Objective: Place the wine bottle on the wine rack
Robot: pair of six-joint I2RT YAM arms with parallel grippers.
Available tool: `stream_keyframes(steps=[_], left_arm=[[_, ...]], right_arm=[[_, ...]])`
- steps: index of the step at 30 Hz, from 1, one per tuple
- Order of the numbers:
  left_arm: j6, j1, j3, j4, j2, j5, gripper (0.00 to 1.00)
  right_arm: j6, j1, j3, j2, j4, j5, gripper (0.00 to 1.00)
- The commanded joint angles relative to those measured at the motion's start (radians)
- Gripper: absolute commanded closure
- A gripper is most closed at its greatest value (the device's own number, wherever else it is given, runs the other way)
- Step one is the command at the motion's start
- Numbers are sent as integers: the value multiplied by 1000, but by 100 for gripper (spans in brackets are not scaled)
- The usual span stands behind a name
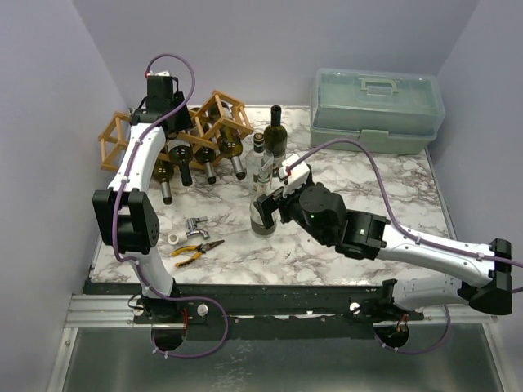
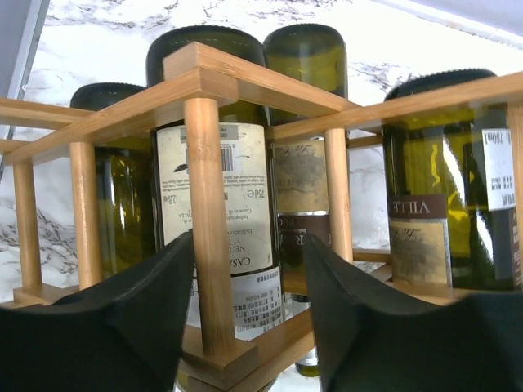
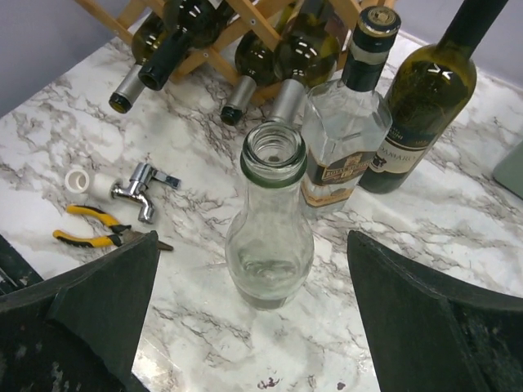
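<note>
The wine rack (image 1: 216, 122) holds four green wine bottles (image 2: 214, 180) lying in its cells, necks pointing out of its front. The left claw (image 2: 249, 269) hangs at the rack's rear, its fingers moderately apart on either side of one upright stick, gripping nothing. In front of the rack to its right, the right claw (image 3: 253, 245) is spread wide around a clear glass bottle (image 1: 263, 219) standing upright, with neither finger touching the glass. Between that bottle and the rack stand a square clear bottle (image 1: 260, 163) with a black cap and an upright dark wine bottle (image 1: 276, 135). Yellow-handled pliers (image 1: 196, 249) and a metal tap (image 1: 194, 224) lie on the table (image 1: 392, 196) before the rack.
</note>
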Motion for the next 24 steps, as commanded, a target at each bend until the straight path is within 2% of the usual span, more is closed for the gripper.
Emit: stream_keyframes(steps=[1,5,9,14,19,24], left_arm=[[-12,-20,-57,-111,-68,32,36],[-5,-19,-74,-110,-149,21,27],[18,-19,-89,-99,-208,30,21],[40,-18,-79,-92,-197,-7,17],[22,-18,-82,-89,-217,10,17],[-46,-18,-100,-85,-317,96,14]], right_arm=[[-58,-5,-69,18,231,-3,1],[-90,-9,-103,59,354,39,2],[-104,-12,-97,113,400,81,4],[-85,-19,-89,160,419,89,5],[9,-53,-57,203,383,162,4],[109,-75,23,224,222,137,1]])
